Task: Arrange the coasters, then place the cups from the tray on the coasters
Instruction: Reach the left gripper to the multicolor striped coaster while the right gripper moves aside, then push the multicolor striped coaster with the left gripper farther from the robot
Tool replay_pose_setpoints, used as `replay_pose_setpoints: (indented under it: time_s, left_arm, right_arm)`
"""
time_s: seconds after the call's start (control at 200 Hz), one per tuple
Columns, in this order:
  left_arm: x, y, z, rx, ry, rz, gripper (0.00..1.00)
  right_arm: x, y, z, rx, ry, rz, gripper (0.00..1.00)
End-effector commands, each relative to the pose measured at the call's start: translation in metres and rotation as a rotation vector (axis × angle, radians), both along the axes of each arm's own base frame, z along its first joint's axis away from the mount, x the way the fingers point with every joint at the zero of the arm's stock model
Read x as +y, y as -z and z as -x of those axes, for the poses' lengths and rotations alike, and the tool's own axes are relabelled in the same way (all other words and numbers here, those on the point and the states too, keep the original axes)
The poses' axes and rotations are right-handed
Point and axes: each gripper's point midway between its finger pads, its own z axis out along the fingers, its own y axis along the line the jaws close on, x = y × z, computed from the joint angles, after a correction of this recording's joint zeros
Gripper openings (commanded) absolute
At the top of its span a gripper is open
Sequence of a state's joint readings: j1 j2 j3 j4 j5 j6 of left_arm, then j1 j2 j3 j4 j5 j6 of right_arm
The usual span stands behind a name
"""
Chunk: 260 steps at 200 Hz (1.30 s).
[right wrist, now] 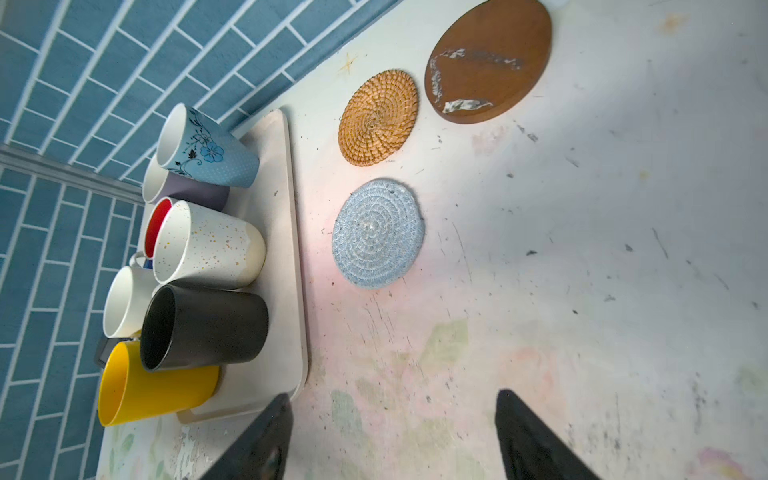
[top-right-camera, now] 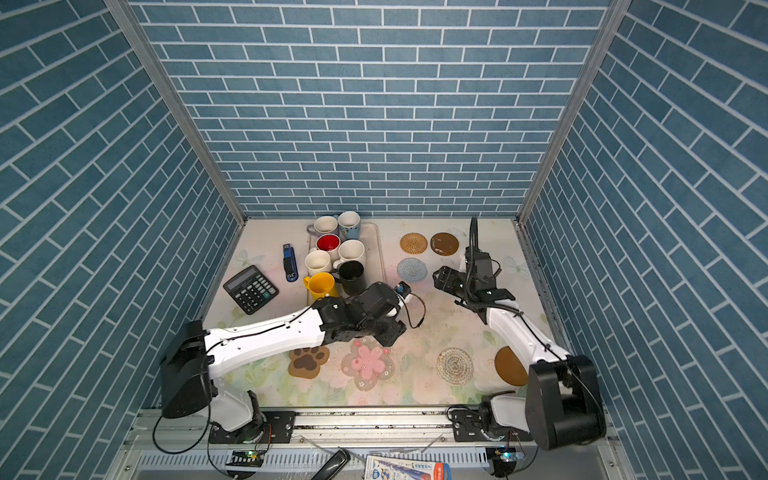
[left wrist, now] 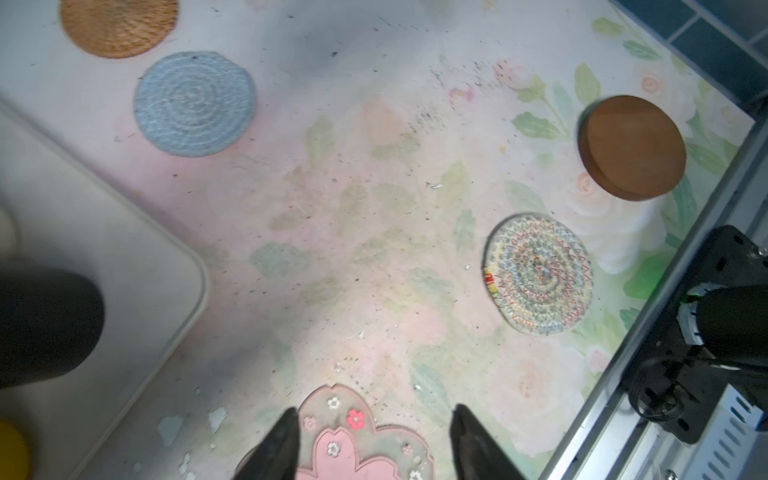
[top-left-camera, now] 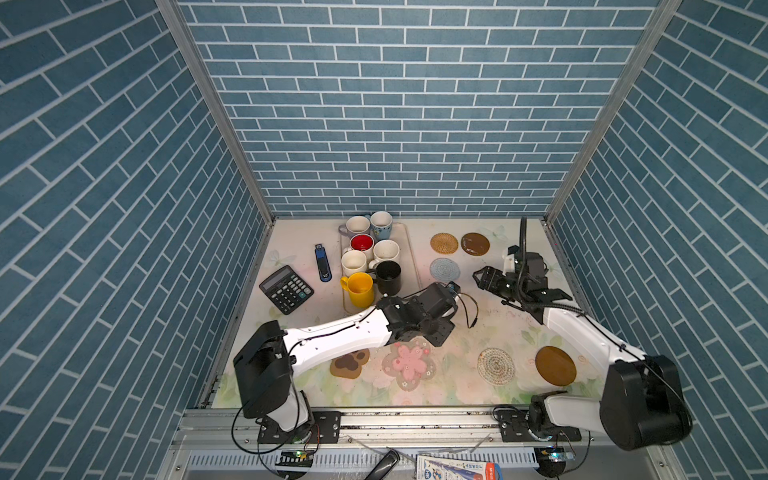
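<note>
Several cups, among them a yellow cup (top-left-camera: 360,289) and a black cup (top-left-camera: 388,276), stand on the beige tray (top-left-camera: 411,266). The tan woven coaster (top-left-camera: 444,243), a brown disc (top-left-camera: 474,244) and the pale blue coaster (top-left-camera: 444,269) lie right of the tray. Near the front lie the paw coaster (top-left-camera: 350,363), pink flower coaster (left wrist: 345,440), whitish woven coaster (top-left-camera: 496,365) and another brown disc (top-left-camera: 555,365). My left gripper (left wrist: 376,419) hangs open over the flower coaster's edge. My right gripper (right wrist: 392,411) is open over bare table, right of the pale blue coaster.
A black calculator (top-left-camera: 286,289) and a blue stapler (top-left-camera: 322,262) lie left of the tray. Blue brick walls close in the back and both sides. A metal rail (top-left-camera: 415,415) with the arm bases runs along the front.
</note>
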<state>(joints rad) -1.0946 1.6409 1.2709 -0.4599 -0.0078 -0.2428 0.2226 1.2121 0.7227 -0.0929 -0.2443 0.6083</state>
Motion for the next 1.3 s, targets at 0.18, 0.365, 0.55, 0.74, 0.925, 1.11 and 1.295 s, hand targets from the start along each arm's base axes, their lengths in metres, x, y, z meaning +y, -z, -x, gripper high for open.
replay_pose_setpoints:
  time_s: [0.18, 0.365, 0.55, 0.74, 0.925, 1.11, 1.295]
  left_arm:
    - [-0.048, 0.020, 0.015, 0.069, 0.174, -0.043, 0.10]
    - [-0.068, 0.033, 0.020, 0.086, 0.245, -0.065, 0.00]
    - [-0.086, 0.048, 0.036, 0.119, 0.329, -0.068, 0.00]
    - [-0.107, 0.065, 0.054, 0.151, 0.401, -0.068, 0.00]
    - [-0.123, 0.083, 0.065, 0.189, 0.448, -0.057, 0.00]
    - [-0.138, 0.091, 0.077, 0.218, 0.493, -0.032, 0.00]
    - [-0.149, 0.103, 0.084, 0.262, 0.494, 0.003, 0.00]
  right_arm:
    - [-0.051, -0.014, 0.034, -0.144, 0.208, -0.111, 0.89]
    - [-0.087, 0.003, 0.040, -0.158, 0.393, -0.275, 0.94]
    - [-0.119, 0.006, 0.050, -0.168, 0.540, -0.304, 0.94]
    - [-0.134, 0.014, 0.052, -0.118, 0.615, -0.291, 0.95]
    - [-0.145, 0.013, 0.050, -0.126, 0.677, -0.331, 0.95]
    - [-0.158, 0.010, 0.048, -0.134, 0.731, -0.339, 0.95]
    - [-0.166, 0.013, 0.048, -0.140, 0.761, -0.335, 0.94]
